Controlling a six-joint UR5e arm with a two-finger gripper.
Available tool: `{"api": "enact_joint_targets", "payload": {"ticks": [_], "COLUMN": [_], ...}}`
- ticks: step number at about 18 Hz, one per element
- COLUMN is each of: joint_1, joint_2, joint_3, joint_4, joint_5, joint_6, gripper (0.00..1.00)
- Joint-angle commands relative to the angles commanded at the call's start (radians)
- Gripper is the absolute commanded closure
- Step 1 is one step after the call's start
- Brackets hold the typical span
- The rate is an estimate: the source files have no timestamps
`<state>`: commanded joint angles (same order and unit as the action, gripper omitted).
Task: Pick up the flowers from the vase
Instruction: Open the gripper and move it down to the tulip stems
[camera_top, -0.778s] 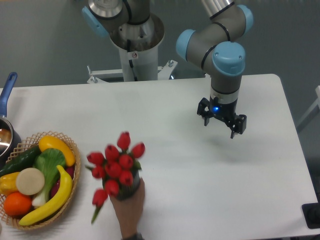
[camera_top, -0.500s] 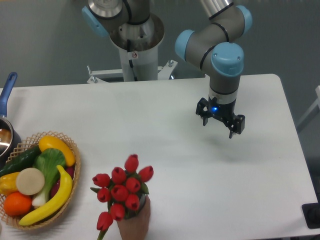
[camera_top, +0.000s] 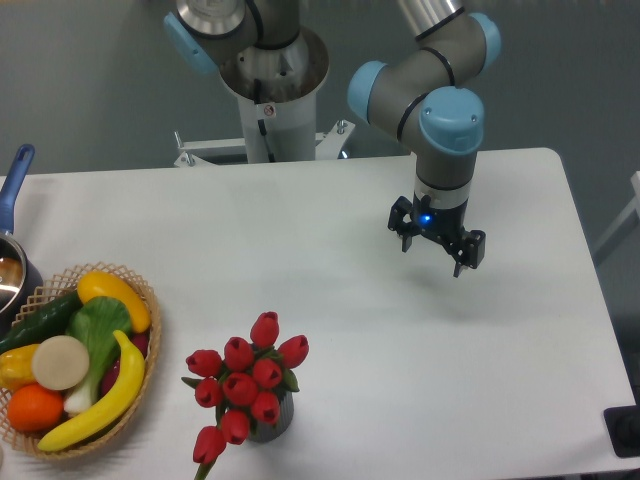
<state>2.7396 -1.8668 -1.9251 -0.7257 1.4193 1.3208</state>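
The flowers (camera_top: 245, 380), a bunch of red tulip buds with green leaves, stand in the vase (camera_top: 271, 420), a short dark grey cylinder near the table's front edge, left of centre. Most of the vase is hidden under the buds. One bud hangs low at the bunch's front left. My gripper (camera_top: 437, 245) hangs from the arm above the right half of the table, well to the upper right of the flowers. Its fingers point down, spread apart and empty.
A wicker basket (camera_top: 140, 385) with a banana, a yellow squash, a cucumber, an orange and greens sits at the left edge. A pot with a blue handle (camera_top: 15, 180) is at the far left. A second arm's base (camera_top: 270, 80) stands behind the table.
A hand that held the vase set it down near the front edge and has withdrawn out of view. The flowers shifted right and toward the front. My gripper drifted slightly left.
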Motion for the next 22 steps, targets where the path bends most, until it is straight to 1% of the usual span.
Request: {"api": "enact_joint_targets", "payload": {"ticks": [1,2,6,7,9,11,12,13,15,18,22], "joint_1": [0.002,0.003,0.017,0.020,0.026,0.035,0.035,0.035,0.025,-0.024,-0.086], "joint_2": [-0.002,-0.003,-0.002,-0.002,-0.003,-0.017,-0.021,-0.029,-0.031,-0.040,-0.060], "joint_3": [0.003,0.008,0.014,0.014,0.014,0.012,0.012,0.011,0.018,0.041,0.077], "joint_4": [0.015,0.032,0.034,0.034,0.032,0.032,0.032,0.032,0.032,0.032,0.034], "joint_5": [-0.046,-0.125,-0.293,-0.350,-0.516,-0.696,-0.768,-0.816,-0.856,-0.866,-0.896], "joint_6": [0.000,0.000,-0.003,-0.014,-0.081,-0.106,-0.106,-0.106,-0.124,-0.181,-0.184], "gripper": [0.00,0.00,0.00,0.00,0.00,0.00,0.00,0.00,0.00,0.00,0.00]}}
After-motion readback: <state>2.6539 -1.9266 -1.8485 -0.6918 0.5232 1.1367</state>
